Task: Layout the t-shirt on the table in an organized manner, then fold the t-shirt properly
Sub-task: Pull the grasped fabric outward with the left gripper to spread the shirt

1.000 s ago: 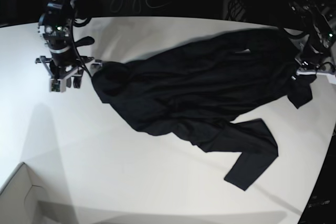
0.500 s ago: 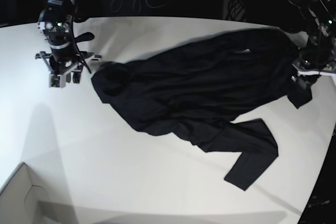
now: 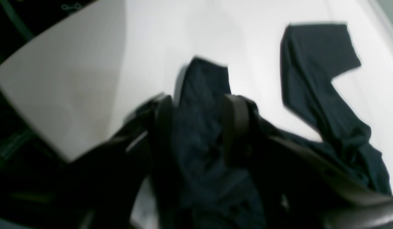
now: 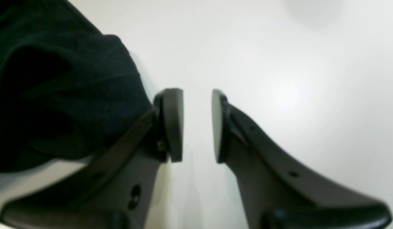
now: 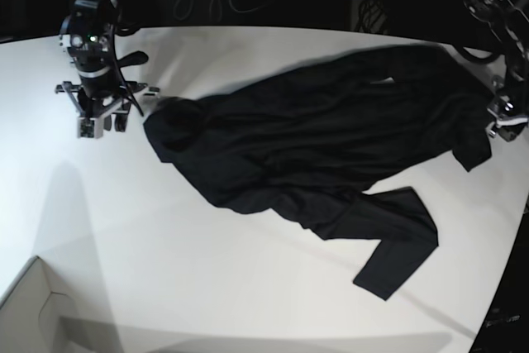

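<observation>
Loosely crumpled t-shirt (image 5: 314,142) on table (image 5: 207,279), left claw (image 3: 199,127) parted astride cloth, right claw (image 4: 197,125) parted, empty.

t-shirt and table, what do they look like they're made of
The t-shirt: soft, thin matte black fabric, probably a cotton knit; it lies limp in wrinkles and folds. The table: a hard, smooth white top, perhaps laminate or painted board; it shows soft glare and clean shadows.
</observation>
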### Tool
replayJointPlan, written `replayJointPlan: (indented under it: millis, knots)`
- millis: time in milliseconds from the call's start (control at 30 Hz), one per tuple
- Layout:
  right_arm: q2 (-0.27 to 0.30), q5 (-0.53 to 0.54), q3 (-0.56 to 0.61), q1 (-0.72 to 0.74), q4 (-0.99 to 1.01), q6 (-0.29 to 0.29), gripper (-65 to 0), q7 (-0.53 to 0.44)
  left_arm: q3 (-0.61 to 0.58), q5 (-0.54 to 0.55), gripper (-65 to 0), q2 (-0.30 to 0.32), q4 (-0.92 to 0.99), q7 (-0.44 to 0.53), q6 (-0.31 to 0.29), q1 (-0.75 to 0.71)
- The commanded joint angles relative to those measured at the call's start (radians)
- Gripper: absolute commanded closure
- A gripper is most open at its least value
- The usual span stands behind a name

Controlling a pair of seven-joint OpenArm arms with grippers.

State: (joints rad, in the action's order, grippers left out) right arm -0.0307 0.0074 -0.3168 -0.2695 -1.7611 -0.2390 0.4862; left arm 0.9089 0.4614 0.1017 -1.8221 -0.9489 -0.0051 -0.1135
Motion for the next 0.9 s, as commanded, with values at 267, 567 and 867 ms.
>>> replayJointPlan:
  millis: [267, 567, 867]
  knots:
    - [0.004, 0.007, 0.002, 0.009, -0.015, 0.002, -15.8, -0.024, 0.005, 0.003, -25.2, 0.046, 0.137, 0.023, 0.000, 0.047]
    - [0.004, 0.007, 0.002, 0.008, -0.015, 0.002, -15.8, -0.024, 0.005, 0.001, -24.6, 0.046, 0.262, 0.032, 0.000, 0.065]
    - [0.004, 0.007, -0.003, 0.006, -0.015, 0.002, -15.8, -0.024, 0.011, 0.009, -0.3, 0.039, 0.180, 0.026, 0.000, 0.070]
